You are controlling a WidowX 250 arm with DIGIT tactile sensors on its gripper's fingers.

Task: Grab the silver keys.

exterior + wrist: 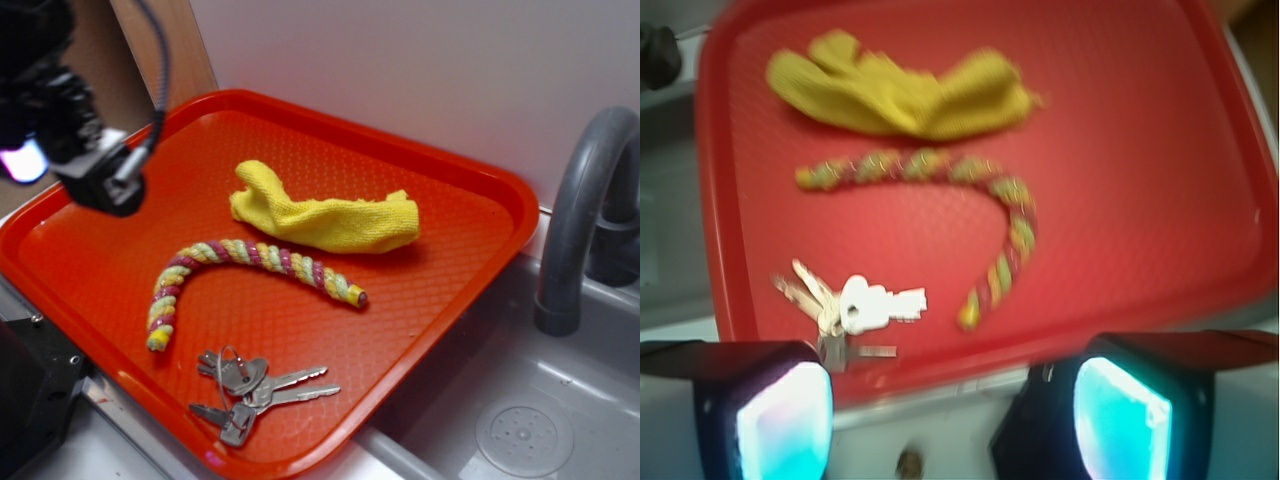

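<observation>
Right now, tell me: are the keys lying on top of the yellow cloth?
No. The keys lie on the bare tray, with the rope between them and the cloth.

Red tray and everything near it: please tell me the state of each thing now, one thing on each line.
silver keys: lying flat, fanned out, at the tray's near edge, not held.
striped rope: lying curved in the tray's middle, not touching the keys.
yellow cloth: crumpled, lying behind the rope.
red tray: resting flat beside the sink.
gripper: open, empty, raised above the tray.
faucet: no water running.
</observation>
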